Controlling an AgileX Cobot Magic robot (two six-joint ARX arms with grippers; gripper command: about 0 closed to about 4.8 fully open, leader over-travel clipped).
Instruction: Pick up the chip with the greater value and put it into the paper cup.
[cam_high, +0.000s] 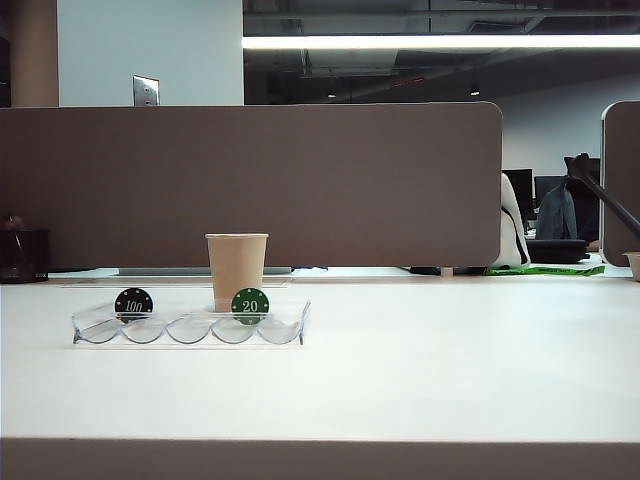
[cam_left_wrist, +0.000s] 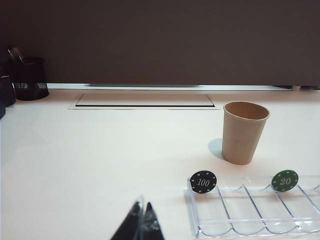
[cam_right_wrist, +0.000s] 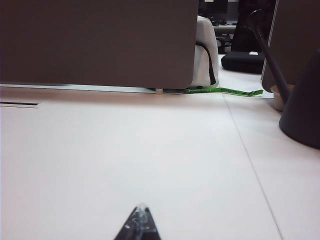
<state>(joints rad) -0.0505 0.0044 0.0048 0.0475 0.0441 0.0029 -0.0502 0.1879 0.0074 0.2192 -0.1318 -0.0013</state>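
The black chip marked "100" (cam_high: 133, 303) (cam_left_wrist: 203, 181) stands upright at the left end of a clear plastic chip tray (cam_high: 280, 330) (cam_left_wrist: 250, 220). A green chip marked "20" (cam_high: 250, 305) (cam_left_wrist: 285, 180) stands further right in the same tray. The tan paper cup (cam_high: 237, 265) (cam_left_wrist: 244, 131) stands upright just behind the tray, empty as far as its rim shows. My left gripper (cam_left_wrist: 142, 209) is shut with nothing in it, well above the table, short of the tray and off to the side of the black chip. My right gripper (cam_right_wrist: 140, 208) is shut and empty over bare table, far from the chips. Neither gripper shows in the exterior view.
A grey partition (cam_high: 250, 185) closes the back of the white table (cam_high: 420, 370). A black mesh pen holder (cam_high: 22, 255) (cam_left_wrist: 28, 78) stands at the back left. A recessed cable slot (cam_left_wrist: 145, 101) lies behind the cup. A dark watering can (cam_right_wrist: 305, 110) stands at the right.
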